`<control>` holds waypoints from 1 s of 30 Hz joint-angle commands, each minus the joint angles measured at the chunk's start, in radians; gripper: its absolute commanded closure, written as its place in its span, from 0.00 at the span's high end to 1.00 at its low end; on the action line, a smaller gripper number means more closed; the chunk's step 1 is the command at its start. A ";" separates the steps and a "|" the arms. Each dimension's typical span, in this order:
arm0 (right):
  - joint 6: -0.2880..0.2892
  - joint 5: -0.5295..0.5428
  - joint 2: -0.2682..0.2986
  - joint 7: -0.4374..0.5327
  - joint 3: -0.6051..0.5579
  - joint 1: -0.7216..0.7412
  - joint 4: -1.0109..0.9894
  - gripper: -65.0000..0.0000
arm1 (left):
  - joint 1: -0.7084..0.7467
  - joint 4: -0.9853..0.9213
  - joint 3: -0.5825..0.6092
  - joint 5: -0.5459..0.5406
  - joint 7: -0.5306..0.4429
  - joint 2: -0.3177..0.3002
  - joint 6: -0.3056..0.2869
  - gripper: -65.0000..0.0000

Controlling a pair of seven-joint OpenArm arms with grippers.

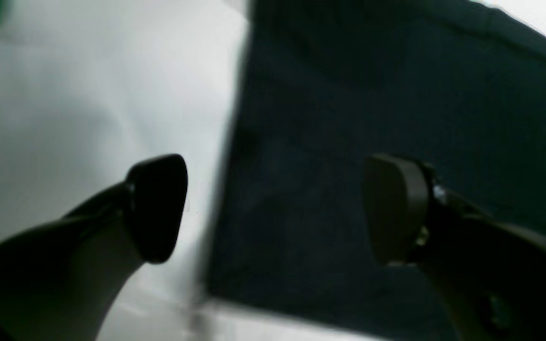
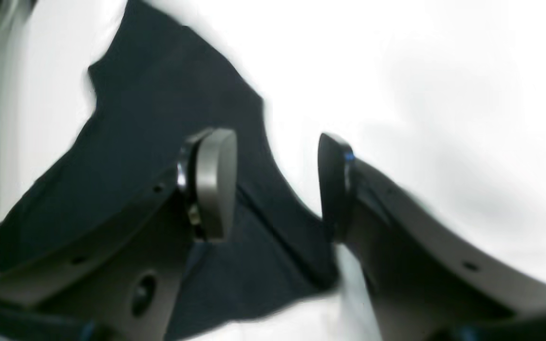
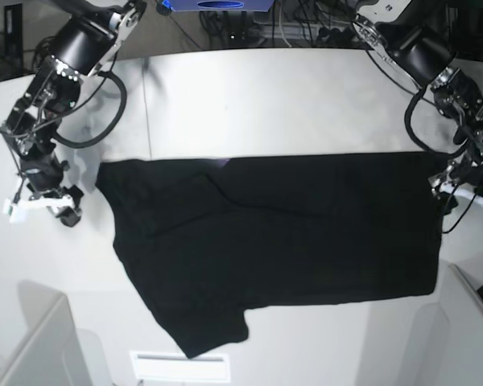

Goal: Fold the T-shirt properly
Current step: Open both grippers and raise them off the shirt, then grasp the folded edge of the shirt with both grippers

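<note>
Shirt [image 3: 290, 233] lies flat on the desk [image 3: 266, 104] between both end effectors, left [image 1: 273, 208] and right [image 2: 277, 184] released at its edges, so next comes regrasping for another fold.

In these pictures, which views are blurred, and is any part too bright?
Left wrist view: the T-shirt edge is smeared and the left pincer soft. Right wrist view: motion blur around the right pincer, and the white table is washed out. Base view: sharp, evenly lit, slightly bent at the corners.
</note>
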 commanded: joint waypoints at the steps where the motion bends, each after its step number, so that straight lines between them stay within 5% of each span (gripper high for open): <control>1: 0.004 0.025 -0.008 0.012 -0.001 -0.011 0.067 0.42 | 0.004 0.044 -0.023 -0.007 -0.016 0.000 0.003 0.86; 5: -0.064 0.027 -0.066 0.011 -0.005 -0.131 0.201 0.43 | 0.086 0.106 -0.132 -0.007 -0.015 0.047 0.002 0.86; 10: -0.076 0.027 -0.125 0.009 -0.001 -0.200 0.173 0.49 | 0.172 0.075 -0.154 -0.069 -0.015 0.061 -0.001 0.86; 15: -0.073 0.027 -0.129 0.009 -0.001 -0.199 0.074 0.52 | 0.230 0.001 -0.154 -0.208 -0.016 0.055 -0.001 0.86; 30: -0.069 0.027 -0.125 0.008 -0.007 -0.102 -0.138 0.54 | 0.179 -0.137 -0.154 -0.210 -0.019 0.052 -0.001 0.86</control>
